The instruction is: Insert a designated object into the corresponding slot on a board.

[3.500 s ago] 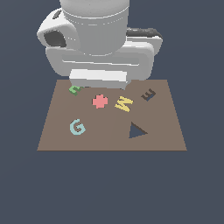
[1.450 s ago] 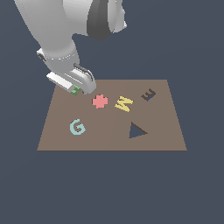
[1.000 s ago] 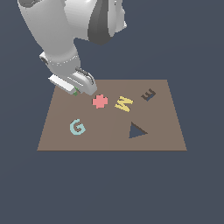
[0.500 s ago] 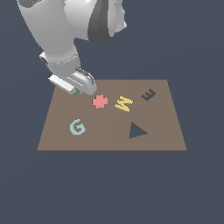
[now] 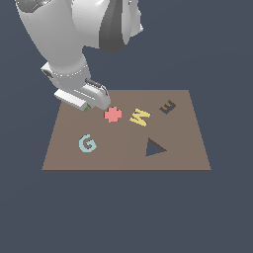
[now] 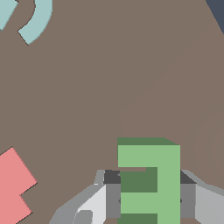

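The green E-shaped piece (image 6: 148,181) lies low over the brown board (image 5: 123,158) near its back corner on the exterior view's left. In the exterior view only a green sliver (image 5: 85,108) shows under the hand. My gripper (image 6: 148,199) is shut on the piece, with a dark pad against each side (image 6: 112,194). In the exterior view the gripper (image 5: 90,105) stands just left of the pink cross. The dark E-shaped slot (image 5: 167,106) sits tilted at the board's back right, far from the gripper.
A pink cross (image 5: 113,114), a yellow W (image 5: 140,117) and a teal G (image 5: 87,143) lie on the board. A dark triangular recess (image 5: 154,147) is at the front right. The G (image 6: 35,19) and cross (image 6: 13,188) also show in the wrist view.
The arm swung from over the board's back to the green piece and dropped onto it. It has barely moved in the last second.
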Action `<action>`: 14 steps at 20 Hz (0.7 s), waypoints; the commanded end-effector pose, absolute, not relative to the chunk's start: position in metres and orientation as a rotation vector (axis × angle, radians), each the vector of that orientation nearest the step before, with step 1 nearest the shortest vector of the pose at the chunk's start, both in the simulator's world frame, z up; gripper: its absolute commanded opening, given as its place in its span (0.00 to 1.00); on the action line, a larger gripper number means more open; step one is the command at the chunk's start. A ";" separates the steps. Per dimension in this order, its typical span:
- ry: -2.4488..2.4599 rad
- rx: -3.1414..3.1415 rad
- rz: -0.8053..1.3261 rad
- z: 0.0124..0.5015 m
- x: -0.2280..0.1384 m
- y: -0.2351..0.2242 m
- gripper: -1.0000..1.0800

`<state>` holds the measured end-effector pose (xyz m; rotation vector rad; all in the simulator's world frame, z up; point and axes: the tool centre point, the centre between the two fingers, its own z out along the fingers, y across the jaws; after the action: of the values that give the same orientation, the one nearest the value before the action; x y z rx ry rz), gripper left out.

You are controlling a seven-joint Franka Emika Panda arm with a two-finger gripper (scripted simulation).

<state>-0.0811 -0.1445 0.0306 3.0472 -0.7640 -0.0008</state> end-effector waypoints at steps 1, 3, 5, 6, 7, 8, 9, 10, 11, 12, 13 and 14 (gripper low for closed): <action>-0.687 3.065 0.000 0.031 -0.074 -0.144 0.00; -0.608 3.082 0.000 0.031 -0.066 -0.143 0.00; -0.518 3.098 0.000 0.031 -0.057 -0.141 0.00; -0.467 3.106 0.000 0.032 -0.053 -0.140 0.00; -0.414 3.114 0.000 0.032 -0.048 -0.138 0.00; -0.357 3.121 0.000 0.032 -0.043 -0.137 0.00; -0.298 3.127 0.000 0.032 -0.037 -0.135 0.00; -0.234 3.132 0.000 0.032 -0.032 -0.132 0.00; -0.168 3.136 0.000 0.032 -0.026 -0.130 0.00; -0.098 3.139 0.000 0.033 -0.020 -0.126 0.00; -0.024 3.140 0.000 0.033 -0.014 -0.123 0.00; 0.052 3.140 0.000 0.033 -0.008 -0.119 0.00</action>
<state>-0.0171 -0.1247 0.0325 3.1400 -0.0601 -0.0002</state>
